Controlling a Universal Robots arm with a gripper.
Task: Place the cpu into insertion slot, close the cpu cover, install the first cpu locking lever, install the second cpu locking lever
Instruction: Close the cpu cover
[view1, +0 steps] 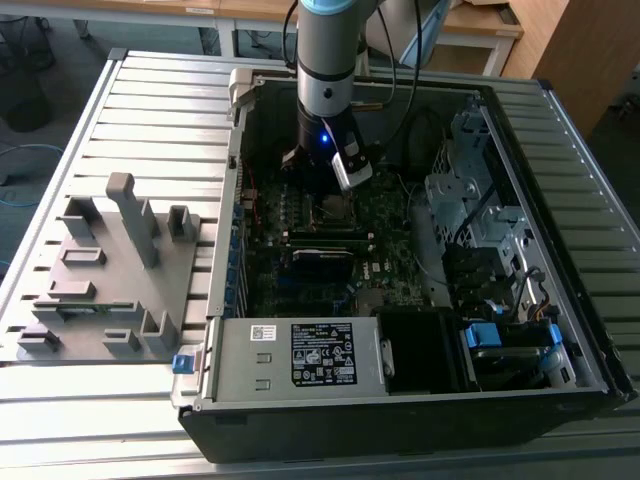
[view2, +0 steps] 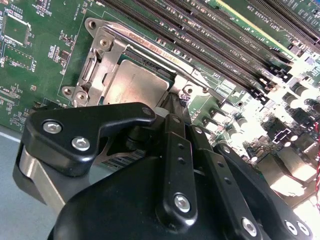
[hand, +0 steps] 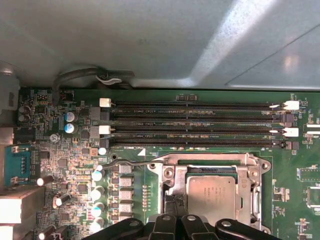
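- The gripper (view2: 173, 100) hung with its fingertips drawn together at one corner of the insertion slot (hand: 165, 173).
- The cpu (hand: 212, 193) sat in that slot, with the cpu cover (hand: 253, 187) lying flat around it.

In the second wrist view the claw (view2: 172, 107) is covering one side of the cpu (view2: 137, 87), and the exterior view's 12 o'clock edge is cropping the arm (view1: 327, 60).
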